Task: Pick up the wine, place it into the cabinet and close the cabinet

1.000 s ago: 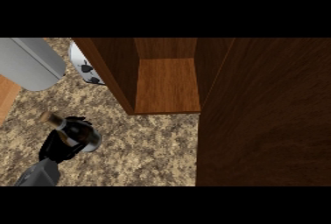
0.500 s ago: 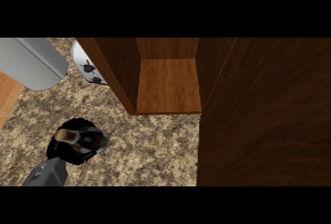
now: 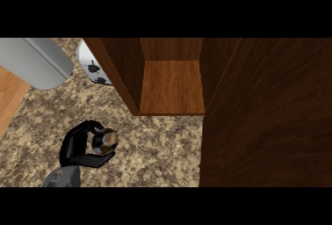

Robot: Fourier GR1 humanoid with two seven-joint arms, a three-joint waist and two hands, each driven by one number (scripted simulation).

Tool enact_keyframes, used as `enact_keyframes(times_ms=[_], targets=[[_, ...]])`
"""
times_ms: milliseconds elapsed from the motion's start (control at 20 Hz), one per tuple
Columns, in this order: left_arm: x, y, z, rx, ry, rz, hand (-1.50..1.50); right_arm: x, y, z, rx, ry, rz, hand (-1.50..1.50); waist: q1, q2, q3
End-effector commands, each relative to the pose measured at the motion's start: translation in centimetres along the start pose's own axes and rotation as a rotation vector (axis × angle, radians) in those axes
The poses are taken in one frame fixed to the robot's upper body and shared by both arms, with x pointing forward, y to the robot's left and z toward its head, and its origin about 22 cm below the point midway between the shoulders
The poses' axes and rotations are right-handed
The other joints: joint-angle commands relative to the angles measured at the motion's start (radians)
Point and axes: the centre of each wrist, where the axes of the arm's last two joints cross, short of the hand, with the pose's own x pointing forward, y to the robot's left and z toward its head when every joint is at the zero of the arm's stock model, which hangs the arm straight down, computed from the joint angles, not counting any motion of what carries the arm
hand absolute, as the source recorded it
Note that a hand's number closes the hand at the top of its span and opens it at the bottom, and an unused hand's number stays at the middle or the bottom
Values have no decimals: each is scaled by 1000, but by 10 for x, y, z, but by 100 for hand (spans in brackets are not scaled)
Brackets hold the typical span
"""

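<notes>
Black left hand (image 3: 76, 148) holding wine (image 3: 105, 141)

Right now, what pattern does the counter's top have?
A speckled brown and beige stone pattern, like granite, on the counter. The head view shows it best.

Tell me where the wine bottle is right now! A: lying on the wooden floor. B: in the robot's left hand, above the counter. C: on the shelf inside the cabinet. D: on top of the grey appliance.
B: the left hand has its fingers curled round the wine bottle over the speckled counter, and the cabinet shelf holds nothing.
</notes>
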Motion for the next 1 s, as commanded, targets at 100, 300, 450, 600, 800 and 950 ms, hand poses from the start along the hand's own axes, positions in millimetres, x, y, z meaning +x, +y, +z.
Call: enact_keyframes(times_ms=[100,300,450,600,800,950], targets=[[6,-29,0,-18,60,-157,150,21,16,7,9,-48,3,-150,3,7,-8],[32,-57,-24,-5,78,-130,150,26,6,-1,10,-25,15,-150,10,8,-8],[45,-86,-40,-25,73,-161,150,24,10,8,2,-26,-1,-150,1,8,-8],[46,-91,-50,-20,101,-163,150,42,13,21,26,-33,1,-150,-8,9,-9],[69,-129,-58,-41,103,-180,150,38,9,20,8,-46,-1,-150,-9,8,-9],[73,-145,-69,-61,120,-221,150,38,9,19,15,-35,4,-150,-9,9,-9]])
